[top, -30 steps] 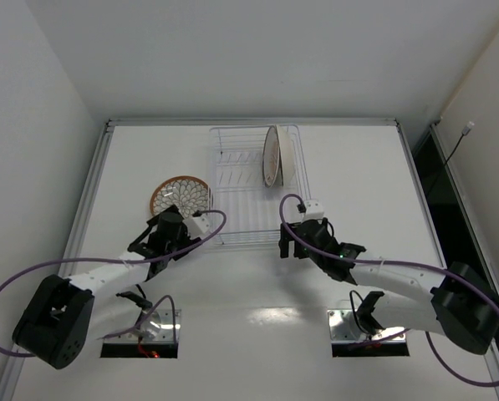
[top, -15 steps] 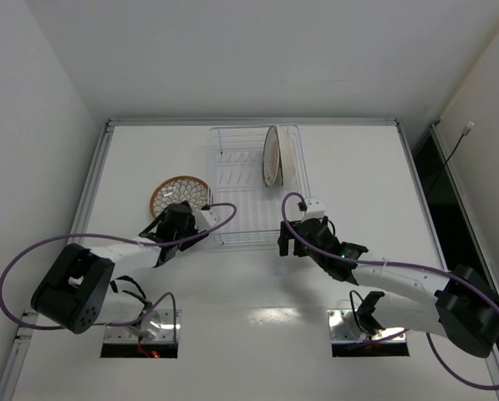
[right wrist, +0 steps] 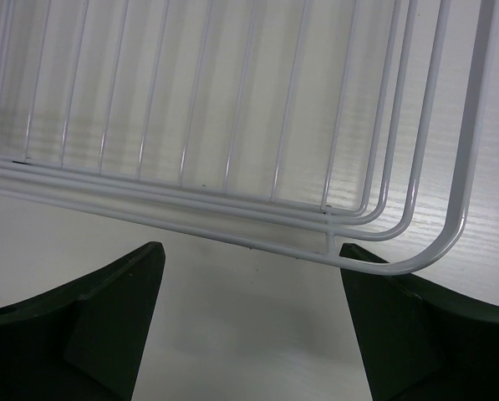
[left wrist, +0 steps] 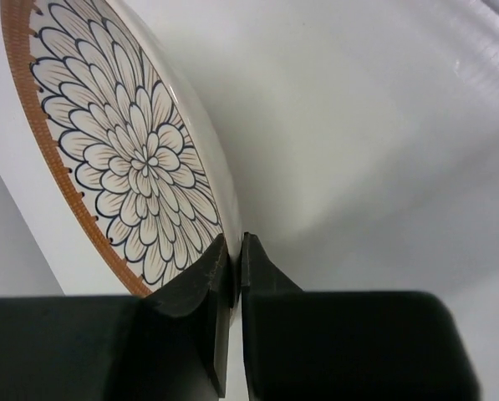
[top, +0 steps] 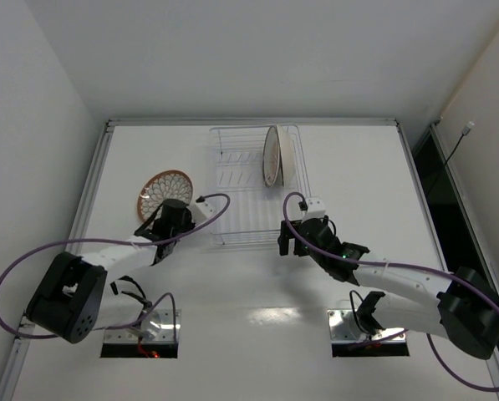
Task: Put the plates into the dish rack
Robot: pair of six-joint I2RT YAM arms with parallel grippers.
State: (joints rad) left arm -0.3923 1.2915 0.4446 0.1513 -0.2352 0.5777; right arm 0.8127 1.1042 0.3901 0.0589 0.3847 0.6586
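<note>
A brown-rimmed plate [top: 162, 192] with a white petal pattern is tipped up on the table left of the dish rack [top: 242, 180]. My left gripper [top: 170, 214] is shut on its near rim. In the left wrist view the plate [left wrist: 124, 159] stands steeply on edge, its rim pinched at the left gripper [left wrist: 234, 246]. More plates [top: 272, 155] stand on edge in the rack's far right part. My right gripper [top: 292, 243] is open at the rack's near right corner. In the right wrist view, the right gripper [right wrist: 249, 251] holds nothing, and the rack's wire edge [right wrist: 232, 230] lies just beyond it.
The table's raised frame [top: 94, 180] runs along the left side close to the tipped plate. Purple cables [top: 220, 209] loop off both wrists near the rack's front edge. Two mounting plates [top: 140, 330] sit at the near edge.
My left gripper has shut on the plate's rim and tipped the plate up, shifting it left and away from the rack. The right arm has stayed still.
</note>
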